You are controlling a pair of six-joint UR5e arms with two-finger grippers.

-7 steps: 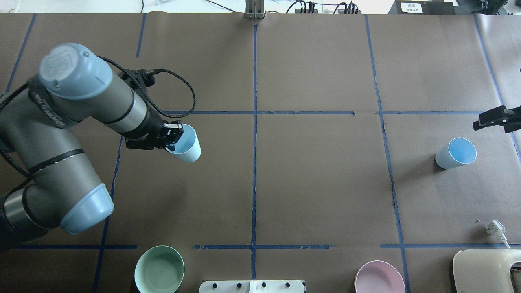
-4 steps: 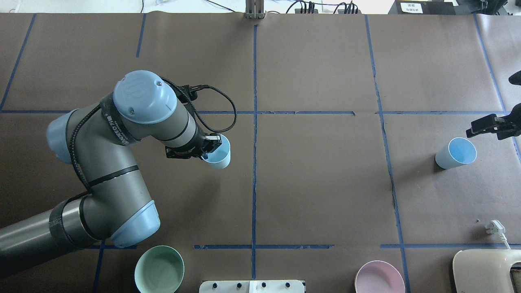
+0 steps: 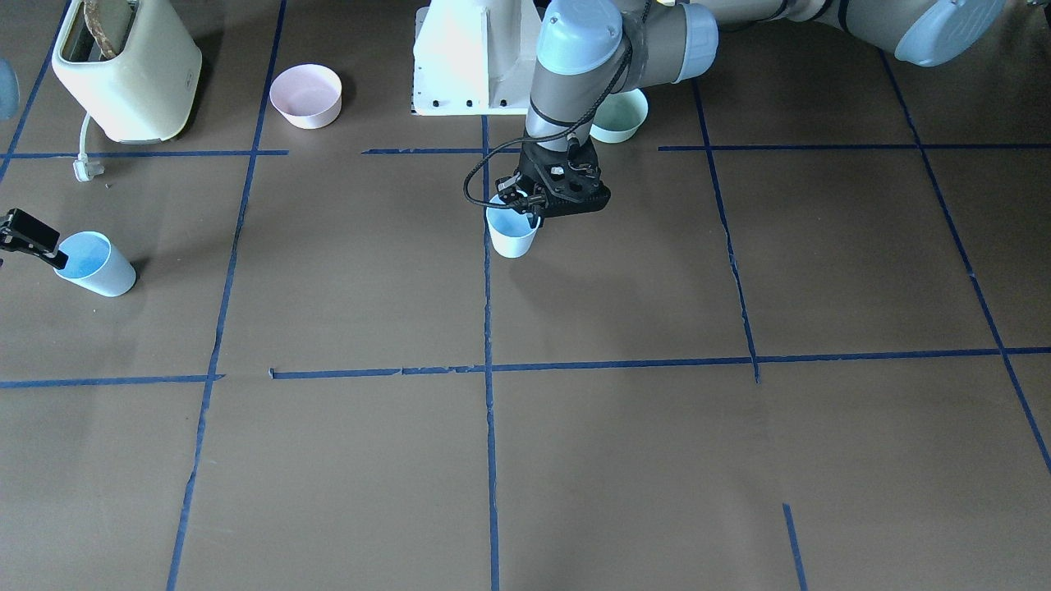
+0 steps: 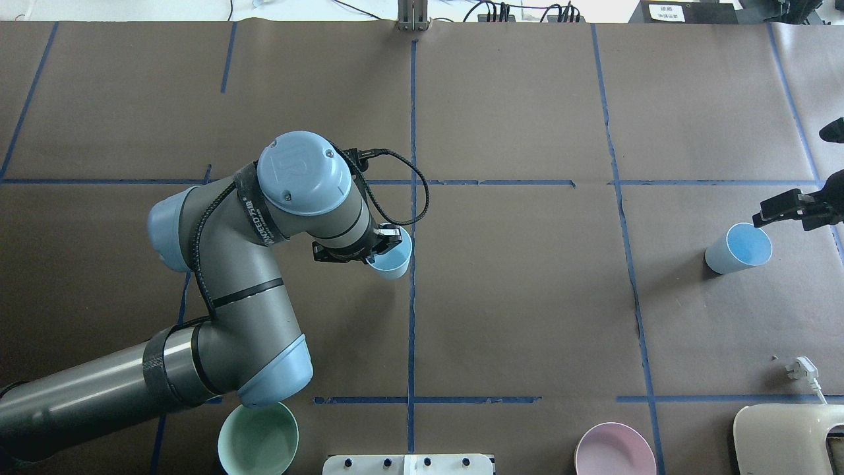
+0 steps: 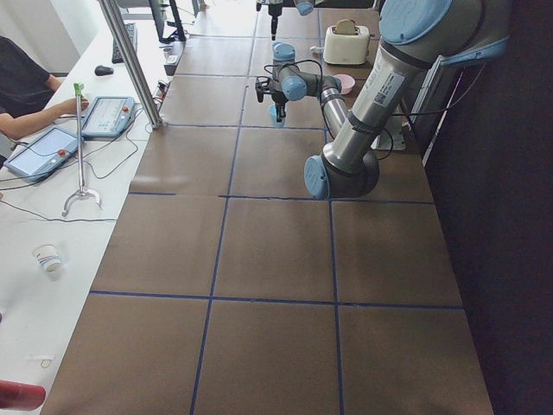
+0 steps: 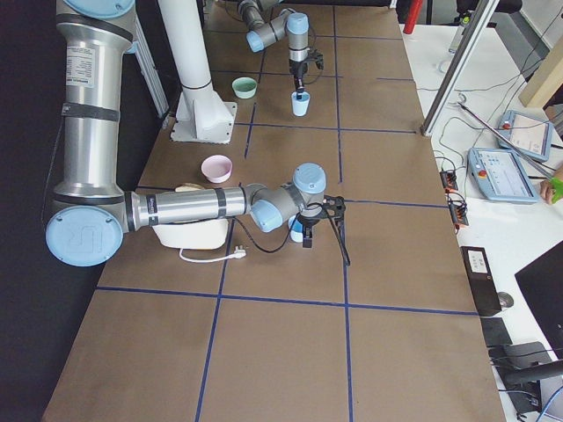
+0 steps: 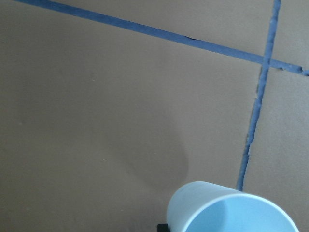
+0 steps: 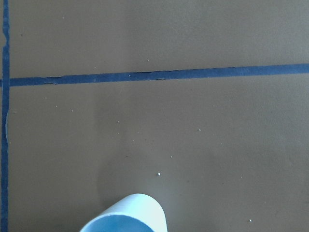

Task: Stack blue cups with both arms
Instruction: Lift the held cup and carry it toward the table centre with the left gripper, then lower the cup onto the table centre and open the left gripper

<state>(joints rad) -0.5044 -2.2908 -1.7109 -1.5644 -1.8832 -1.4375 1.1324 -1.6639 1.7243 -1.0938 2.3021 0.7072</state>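
Across its whole width the table (image 4: 527,297) is papered brown and split by a central tape line (image 4: 412,316), which I judge to be the natural meeting place for the two arms. The left arm (image 4: 217,264) reaches from the robot's left almost to that line. The right arm (image 6: 176,207) stays far out on the line's other side. A mint-green bowl (image 4: 258,439) and a pink bowl (image 4: 614,452) sit at the robot's edge, one on each side of the line, clear of the working path.

The first blue cup (image 4: 394,260) hangs mouth up just beside the line on the left arm's side. Its offset shadow suggests it is a little off the table. The second blue cup (image 4: 738,249) stands on the table well away from the line on the right arm's side.

The left gripper (image 4: 388,237) is clamped on the first cup's rim, which leaves its tapered body free for nesting. The right gripper (image 4: 775,210) sits at the second cup's rim. Its jaws are spread wide open.
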